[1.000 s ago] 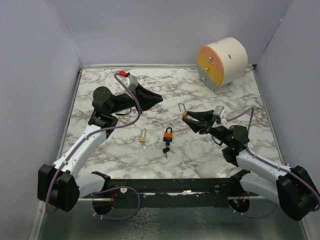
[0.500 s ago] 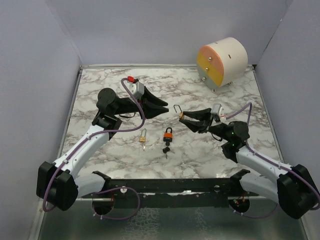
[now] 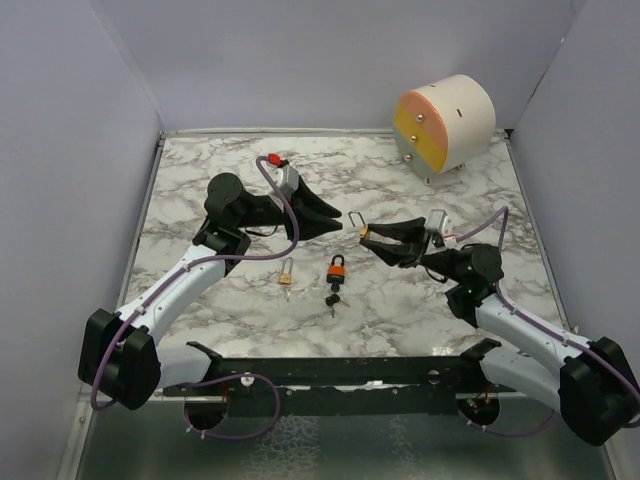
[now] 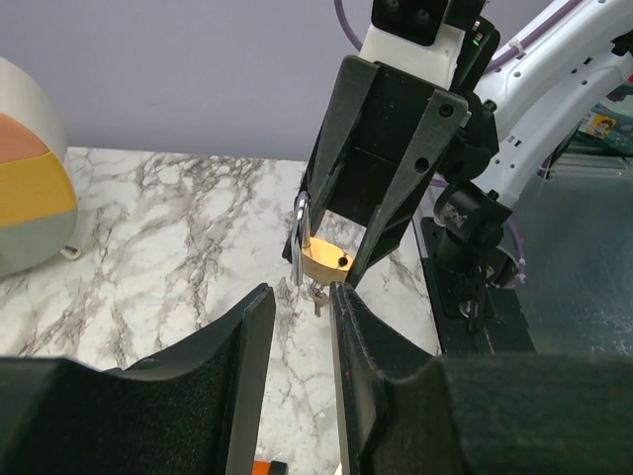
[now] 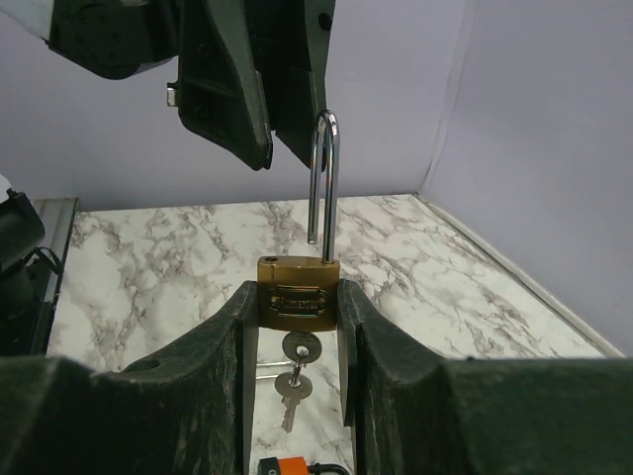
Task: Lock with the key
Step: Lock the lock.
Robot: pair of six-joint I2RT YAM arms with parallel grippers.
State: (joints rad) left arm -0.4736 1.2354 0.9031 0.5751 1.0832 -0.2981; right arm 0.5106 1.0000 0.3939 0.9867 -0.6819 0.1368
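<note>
We take the orange padlock [image 3: 338, 268] on the marble table [image 3: 200, 180] as our marker. The right gripper [image 3: 372, 240] is clamped on the brass padlock [image 5: 298, 303], squeezing its body from both sides and holding it off the table, just beyond the orange padlock and a little to its right. The shackle [image 5: 326, 178] stands upright and unlatched, with one leg ending free above the body. A key [image 5: 296, 347] sits in the underside, and another dangles beneath it.

The left gripper [image 3: 336, 218] hovers beyond the orange padlock too, on the left of the held lock, with its tips pointed at the shackle and close to it. Its fingers are parted with only bare marble showing between them, so it grips nothing. We cannot tell whether a tip touches the shackle.

A smaller gold lock [image 3: 286, 272] lies just left of the orange padlock, and dark-headed keys [image 3: 332, 298] lie just on its near side. A pale drum [image 3: 450, 120] with a pink-and-yellow face sits well apart, far back to the right.
</note>
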